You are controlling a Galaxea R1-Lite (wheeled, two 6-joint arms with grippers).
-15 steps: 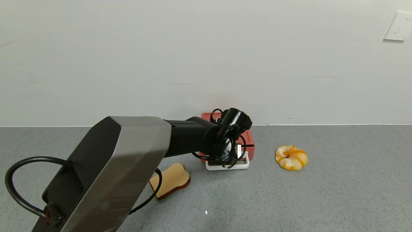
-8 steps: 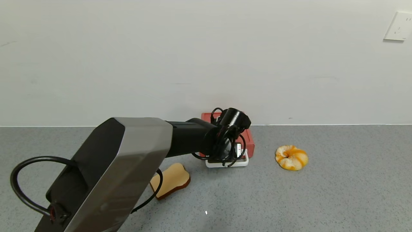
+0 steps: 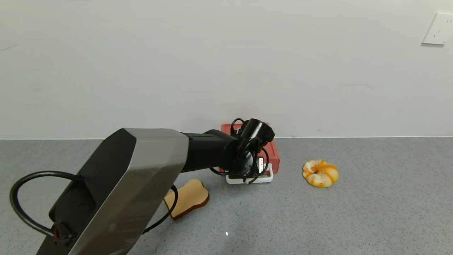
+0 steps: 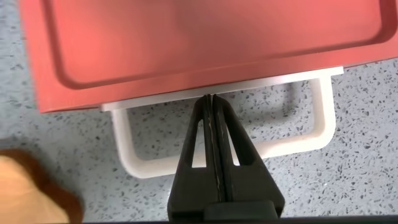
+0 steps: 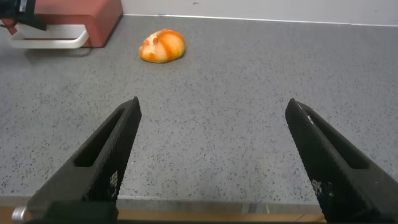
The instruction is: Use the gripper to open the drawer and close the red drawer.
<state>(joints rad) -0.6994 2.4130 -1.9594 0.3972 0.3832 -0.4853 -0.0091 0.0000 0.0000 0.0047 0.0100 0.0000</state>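
The salmon-red drawer (image 3: 274, 155) lies flat on the grey counter against the wall, with its white loop handle (image 3: 266, 179) facing me. My left gripper (image 3: 246, 169) reaches over the handle. In the left wrist view the drawer (image 4: 205, 43) fills the far side, and the left gripper (image 4: 210, 99) is shut with nothing between its fingers. Its tip lies inside the handle loop (image 4: 292, 142), against the drawer's white front edge. My right gripper (image 5: 214, 106) is open and empty, low over the counter's near edge, far from the drawer (image 5: 81, 15).
A bread slice (image 3: 187, 196) lies left of and nearer than the drawer. An orange-and-white bun (image 3: 320, 173) lies to its right, also in the right wrist view (image 5: 163, 46). The white wall stands just behind the drawer. A wall socket (image 3: 438, 29) is at upper right.
My left gripper has moved toward the wall, and the white handle has moved in with it, closer to the red box. The right arm has not moved.
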